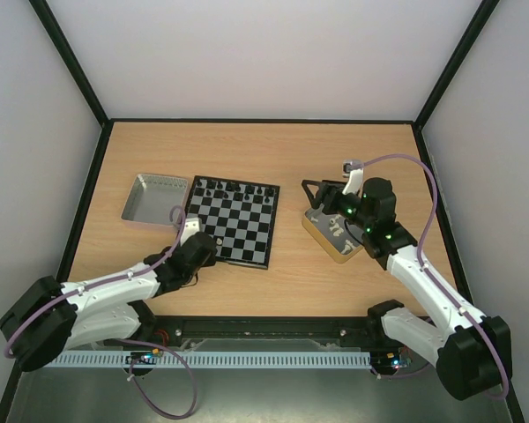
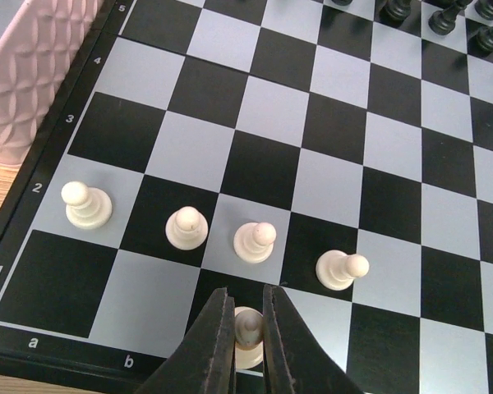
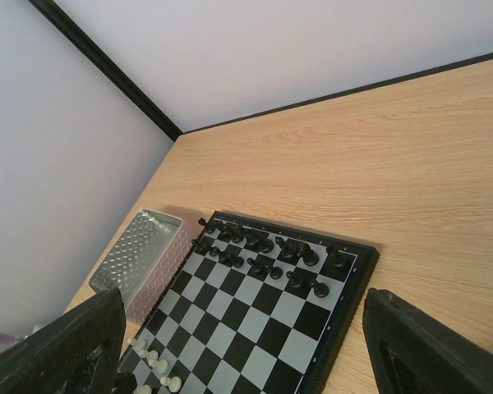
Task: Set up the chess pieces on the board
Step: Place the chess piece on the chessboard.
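**A:** Where does the board [image 1: 238, 231] sit?

**B:** Mid-counter [image 1: 273, 150]. The grey tray [image 1: 154, 198] is just beside its left edge, and the gold-sided tin [image 1: 328, 244] is off to its right, apart from it.

**A:** And the left gripper [image 2: 246, 297]?

**B:** At the board's near edge. From overhead the arm hides the fingertips. The left wrist view shows the fingers nearly closed, pinching one cream piece [image 2: 247, 332]. That piece stands on the first-rank square just past the one marked "b".

**A:** Anything else cream on the board?

**B:** Four cream pawns [image 2: 186, 228] stand along the second rank, just beyond the held piece. Three are upright. The fourth, farthest from the "a" corner, is upright too. From overhead they are too small to make out.

**A:** The right gripper [image 3: 246, 353]?

**B:** Overhead it hangs above the tin, to the board's right, where more cream pieces [image 1: 335, 231] lie. How far it is open is unclear in that view. Its own wrist view settles it: the two fingers sit at the lower corners of the picture, spread wide, with nothing between them.

**A:** The black pieces [image 3: 263, 254]?

**B:** On the board's two far ranks. The right wrist view shows them best.
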You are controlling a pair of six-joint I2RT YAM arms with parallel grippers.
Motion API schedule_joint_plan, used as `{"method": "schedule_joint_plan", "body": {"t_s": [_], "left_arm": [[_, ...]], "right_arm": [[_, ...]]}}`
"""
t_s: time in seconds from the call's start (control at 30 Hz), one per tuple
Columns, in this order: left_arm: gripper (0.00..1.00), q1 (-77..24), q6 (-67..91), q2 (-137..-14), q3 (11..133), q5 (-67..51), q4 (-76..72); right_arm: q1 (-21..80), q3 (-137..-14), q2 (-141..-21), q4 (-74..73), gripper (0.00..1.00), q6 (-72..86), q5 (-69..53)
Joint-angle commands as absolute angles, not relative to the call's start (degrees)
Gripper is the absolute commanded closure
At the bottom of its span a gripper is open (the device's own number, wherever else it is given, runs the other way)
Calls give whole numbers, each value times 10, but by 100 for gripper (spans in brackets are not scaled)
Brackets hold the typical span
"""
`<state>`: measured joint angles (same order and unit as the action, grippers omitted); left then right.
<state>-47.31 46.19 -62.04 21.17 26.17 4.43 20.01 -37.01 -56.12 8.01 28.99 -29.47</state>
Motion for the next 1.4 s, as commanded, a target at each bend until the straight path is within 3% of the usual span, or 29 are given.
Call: {"method": "schedule_joint_plan", "body": {"t_s": [0.0, 0.33, 0.8, 0.93, 1.03, 1.13, 1.37], "left_arm": [[95, -475, 468, -625, 197, 284, 29], [88, -474, 462, -625, 187, 281, 25], [46, -473, 463, -555, 242, 282, 92], [40, -472, 436, -503, 294, 328, 120], [27, -451, 363, -453, 331, 356, 100], [16, -405, 326, -423, 380, 312, 80], [6, -378, 250, -432, 475, 263, 79]], "right_arm": [[203, -363, -548, 89, 22, 292, -286], [203, -362, -548, 91, 21, 293, -285], [204, -381, -531, 94, 21, 313, -278], [203, -388, -519, 53, 22, 316, -174], [203, -404, -528, -4, 23, 316, -91], [202, -423, -553, -64, 26, 324, -38], [186, -427, -622, -123, 37, 368, 8]]}}
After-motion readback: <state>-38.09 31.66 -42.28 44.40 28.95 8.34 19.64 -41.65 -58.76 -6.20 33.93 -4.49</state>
